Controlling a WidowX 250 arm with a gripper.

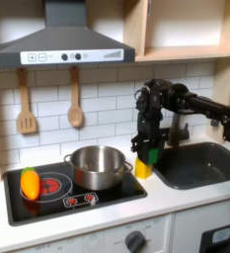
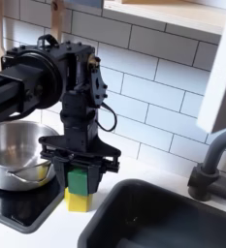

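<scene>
**A:** Your pincer (image 1: 147, 150) in the first exterior view hangs straight down from the black arm and pinches a small green block (image 1: 149, 154), which rests on a small yellow block (image 1: 144, 168). The pair stands on the white counter (image 1: 107, 210) between the black two-ring hob (image 1: 57, 202) and the dark sink basin (image 1: 200, 163).

**B:** What's the danger from that angle?

**A:** The stack sits just beside the sink rim. If you drag sideways toward the first exterior view's right with the fingers closed, I'd expect the yellow block to be knocked over the edge. On the other side the round steel pot (image 1: 97, 166) is near, so a swing that way could clip its wall. The orange carrot-shaped toy (image 1: 29, 183) lies well apart on the hob's red ring.

**B:** And the second exterior view?

**A:** There the pincer (image 2: 78, 175) closes on the green block (image 2: 78, 180) from both sides, fingertips low, close to the yellow block (image 2: 77, 201). The two blocks look slightly out of line, though I can't tell how well the top one is seated. If you let go with any tilt, it may slide off. Press down and the lower block could skid on the smooth counter toward the sink (image 2: 153, 218). The grey tap (image 2: 214, 165) stands well clear.
</scene>
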